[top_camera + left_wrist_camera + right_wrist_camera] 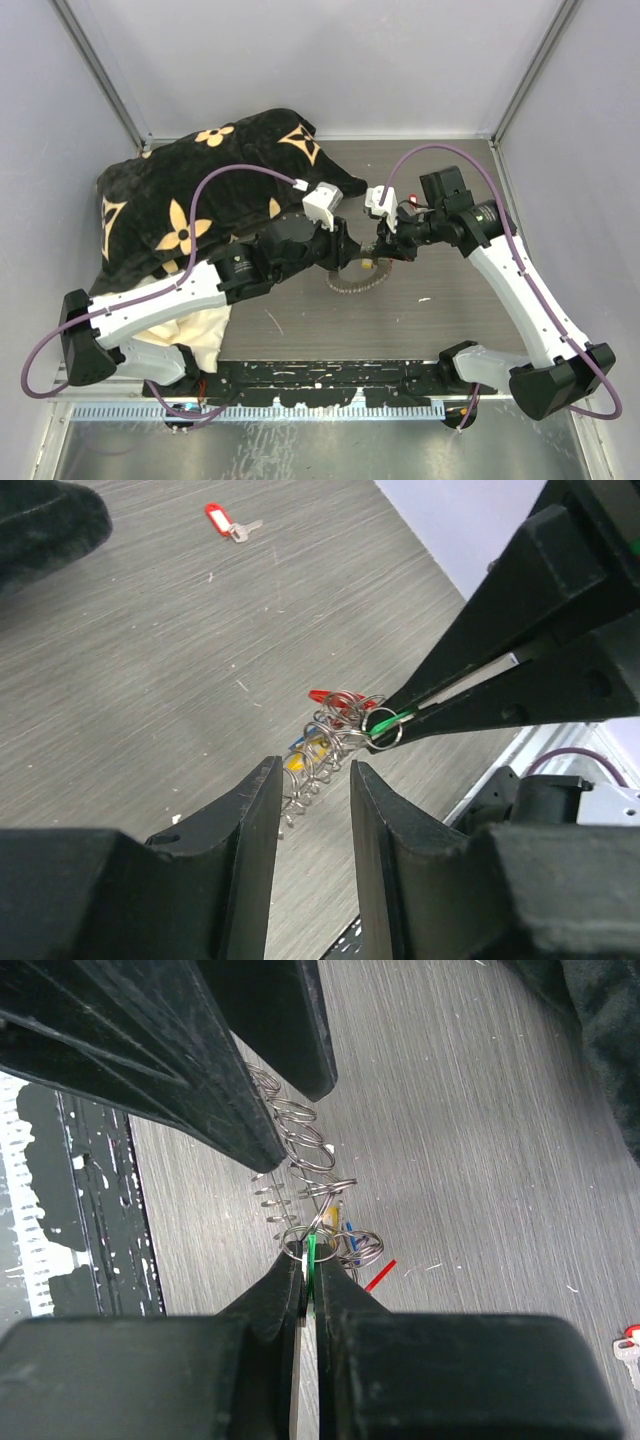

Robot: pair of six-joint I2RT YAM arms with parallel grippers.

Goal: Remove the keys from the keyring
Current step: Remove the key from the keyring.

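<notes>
right pincer (308,1260) clamped on green key (312,1251) beside keyring (300,1155); left pincer (296,1128) just above, over the coil. red key (628,1345) well apart.

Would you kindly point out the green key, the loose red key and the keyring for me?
green key (384,723): left wrist view, on its green plastic head.
loose red key (219,518): left wrist view, on its red plastic head.
keyring (350,286): top view, on the near arc of the wire coil.
</notes>
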